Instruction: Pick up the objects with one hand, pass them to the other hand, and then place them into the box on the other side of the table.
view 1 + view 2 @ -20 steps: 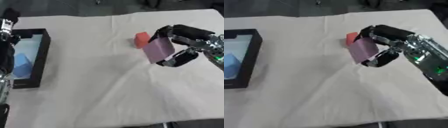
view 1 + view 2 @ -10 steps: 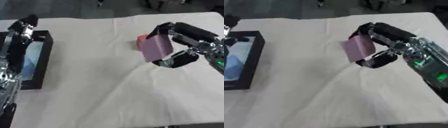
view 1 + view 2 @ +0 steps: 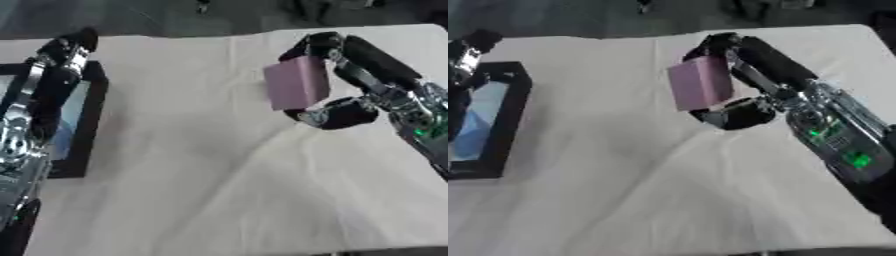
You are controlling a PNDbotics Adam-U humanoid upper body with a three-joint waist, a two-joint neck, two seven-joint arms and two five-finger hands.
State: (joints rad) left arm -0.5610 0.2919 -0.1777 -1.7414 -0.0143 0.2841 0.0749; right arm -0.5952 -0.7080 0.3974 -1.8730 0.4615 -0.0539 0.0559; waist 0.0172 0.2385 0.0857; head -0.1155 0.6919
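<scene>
My right hand is shut on a mauve block, fingers curled over its top edge and the thumb under its bottom edge. It holds the block upright in the air over the middle of the cream-covered table. My left hand reaches in from the left with its fingers straight, hanging over the black box at the table's left edge. A wide gap separates the left hand from the block. Something blue lies inside the box.
The cloth has a few creases running from under the right hand toward the front. The right forearm, with green lights, crosses the right side. Beyond the far table edge the floor is dark.
The right hand has carried the mauve block leftward toward the table's middle. The left hand has moved over the box and stretched toward the right. The red thing behind the block no longer shows.
</scene>
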